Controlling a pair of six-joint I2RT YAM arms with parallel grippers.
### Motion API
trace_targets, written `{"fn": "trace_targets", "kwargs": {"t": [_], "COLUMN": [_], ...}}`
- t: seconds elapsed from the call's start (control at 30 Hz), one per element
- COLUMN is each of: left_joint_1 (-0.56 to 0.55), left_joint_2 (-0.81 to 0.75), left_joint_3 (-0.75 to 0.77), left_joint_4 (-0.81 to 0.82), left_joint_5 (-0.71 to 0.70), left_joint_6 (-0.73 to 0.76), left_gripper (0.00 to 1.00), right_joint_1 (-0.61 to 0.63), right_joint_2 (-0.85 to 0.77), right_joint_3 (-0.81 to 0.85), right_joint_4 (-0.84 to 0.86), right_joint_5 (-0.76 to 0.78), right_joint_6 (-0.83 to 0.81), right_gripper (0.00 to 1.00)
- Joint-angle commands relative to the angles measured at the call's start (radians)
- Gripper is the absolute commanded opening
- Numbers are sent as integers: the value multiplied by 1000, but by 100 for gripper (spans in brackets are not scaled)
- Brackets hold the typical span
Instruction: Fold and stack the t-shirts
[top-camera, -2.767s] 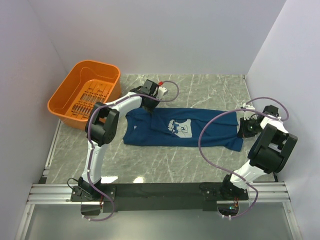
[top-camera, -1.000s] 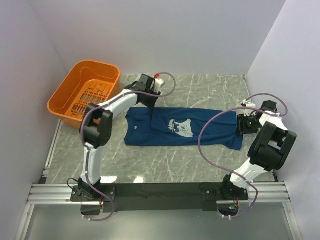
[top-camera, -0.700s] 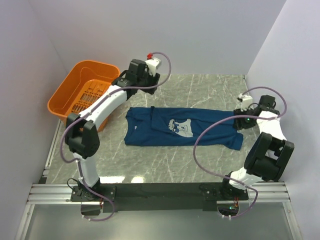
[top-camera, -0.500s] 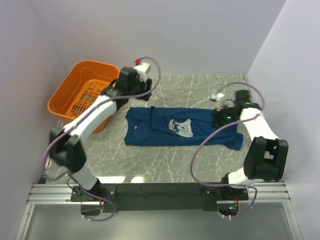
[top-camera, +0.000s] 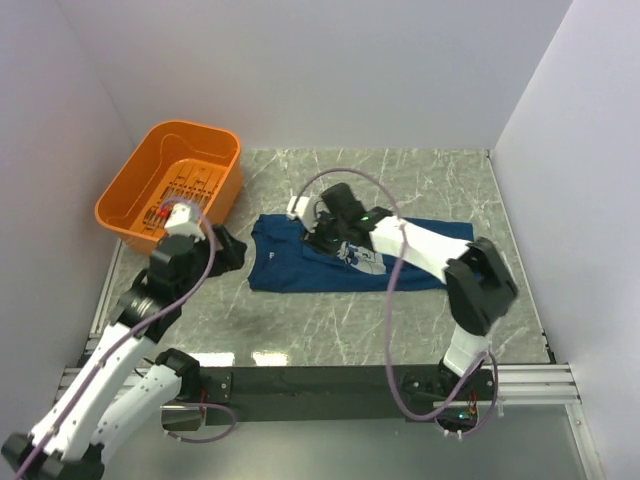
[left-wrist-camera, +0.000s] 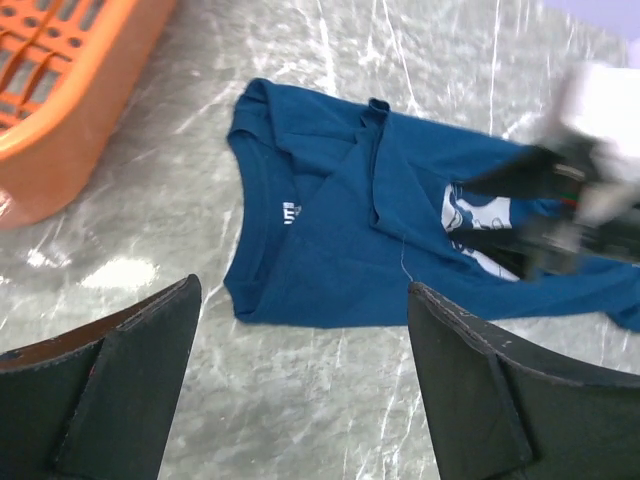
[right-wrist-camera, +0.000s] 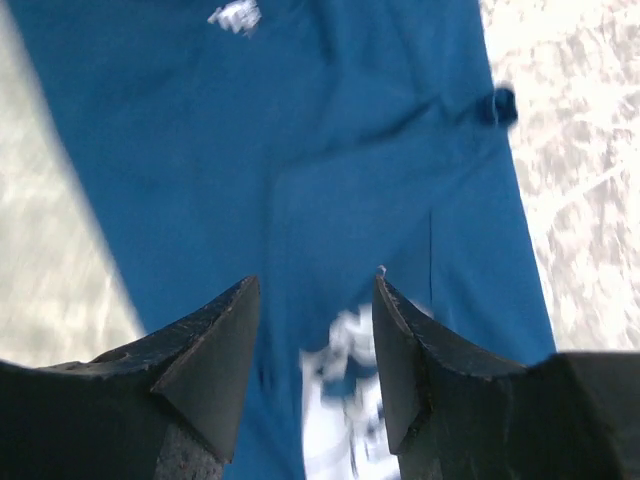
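The navy t-shirt (top-camera: 290, 265) lies flat on the marble table as a long band folded lengthwise, its collar to the left. Its pale print (top-camera: 366, 259) is partly hidden by my right arm. My right gripper (top-camera: 324, 228) reaches across the shirt and hovers above its chest. In the right wrist view the right gripper (right-wrist-camera: 315, 282) is open over blue cloth (right-wrist-camera: 300, 150) and the blurred print (right-wrist-camera: 345, 400), holding nothing. My left gripper (top-camera: 228, 250) is drawn back left of the collar. It stands wide open (left-wrist-camera: 303, 285) above bare marble, empty.
An orange plastic basket (top-camera: 170, 185) stands at the back left, its corner (left-wrist-camera: 70, 110) close to the left gripper. White walls close the table on three sides. Bare marble (top-camera: 330, 330) lies between the shirt and the arm bases.
Both grippers have left the shirt's ends. The left arm pulled back toward the near left and its jaws widened. The right arm swung left over the shirt's chest. The shirt has not moved.
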Motion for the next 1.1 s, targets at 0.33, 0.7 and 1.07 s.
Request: {"fn": "trace_targets", "kwargs": {"t": [0.33,0.7,1.07], "left_joint_1": [6,6,6], "left_joint_2": [-204,-214,-217], "left_joint_3": [-107,-116,-119], "left_joint_4": [18,38,41], "left_joint_5": [-24,3,10], "left_joint_6": [-17,-12,-12], "left_gripper": [90,89,89], "right_joint_1": [118,127,-14], "right_joint_2": [226,262,137], "right_joint_3": [157,186,163], "right_joint_4": [47,7,42], "right_joint_5": [254,257,260], "right_joint_6": [167,173,225], "right_gripper": [53,15,0]}}
